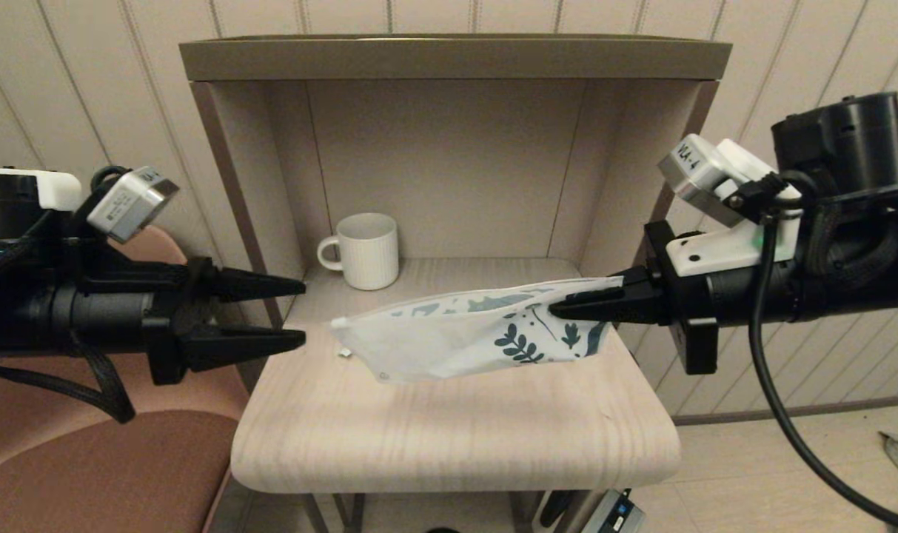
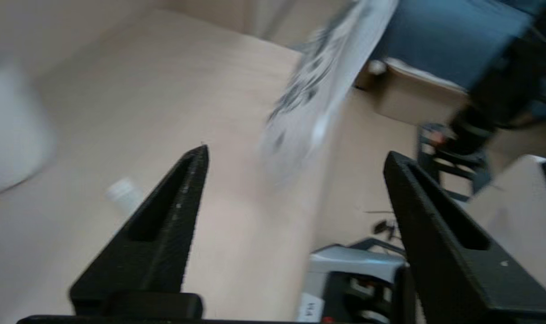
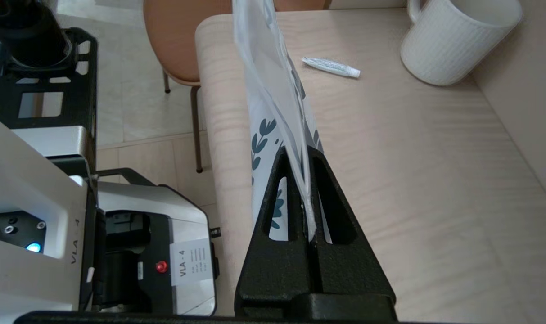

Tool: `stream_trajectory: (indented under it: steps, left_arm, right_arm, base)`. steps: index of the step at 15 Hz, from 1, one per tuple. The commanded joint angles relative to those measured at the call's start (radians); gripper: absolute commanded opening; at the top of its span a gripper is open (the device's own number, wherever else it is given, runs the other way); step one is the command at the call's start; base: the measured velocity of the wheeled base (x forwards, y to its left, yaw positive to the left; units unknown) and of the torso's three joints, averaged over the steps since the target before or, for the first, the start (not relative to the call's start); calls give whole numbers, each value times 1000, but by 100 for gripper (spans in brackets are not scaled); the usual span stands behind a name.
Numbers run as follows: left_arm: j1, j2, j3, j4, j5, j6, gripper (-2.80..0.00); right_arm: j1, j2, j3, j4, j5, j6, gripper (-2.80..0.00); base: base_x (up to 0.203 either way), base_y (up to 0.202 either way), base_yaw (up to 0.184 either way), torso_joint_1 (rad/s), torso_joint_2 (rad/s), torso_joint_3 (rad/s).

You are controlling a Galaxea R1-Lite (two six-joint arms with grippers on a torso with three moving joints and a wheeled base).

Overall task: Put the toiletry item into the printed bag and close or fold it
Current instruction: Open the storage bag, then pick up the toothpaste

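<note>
The printed bag (image 1: 456, 333) hangs in the air above the table, lying sideways, its leaf-print end pinched in my right gripper (image 1: 554, 309), which is shut on it. In the right wrist view the bag (image 3: 273, 76) runs edge-on out of the closed gripper (image 3: 296, 152). My left gripper (image 1: 304, 311) is open just left of the bag's free end, with nothing between its fingers (image 2: 182, 202). The toiletry item (image 3: 330, 67), a slim white tube, lies on the table behind the bag's free end; only a bit of the toiletry item (image 1: 343, 354) shows in the head view.
A white ribbed mug (image 1: 367, 250) stands at the back left of the table (image 1: 456, 437), inside a beige alcove with side walls and a top shelf (image 1: 456, 58). A brown chair (image 1: 101, 474) sits to the left, beneath my left arm.
</note>
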Motion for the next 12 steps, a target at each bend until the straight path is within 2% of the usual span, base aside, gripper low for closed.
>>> stream_trajectory:
  steps: [1, 5, 7, 9, 12]
  left_arm:
    - [94, -13, 32, 1, -25, 0, 0]
    - [106, 73, 133, -7, -21, 12, 0]
    - [106, 111, 141, -7, -18, 8, 0]
    - [101, 126, 136, -3, 29, 5, 0]
    - [52, 124, 126, -2, 51, 0, 0]
  right_arm:
    - [-26, -6, -1, 0, 18, -1, -280]
    - [-94, -39, -11, 0, 54, 0, -280]
    - [-128, -59, -13, 1, 70, 2, -280]
    - [-153, -78, -11, 2, 95, 2, -280]
    - [-190, -106, 5, 2, 143, 17, -280]
  base:
    - [0, 0, 0, 0, 0, 0]
    - [0, 0, 0, 0, 0, 0]
    - [0, 0, 0, 0, 0, 0]
    - [0, 0, 0, 0, 0, 0]
    - [0, 0, 0, 0, 0, 0]
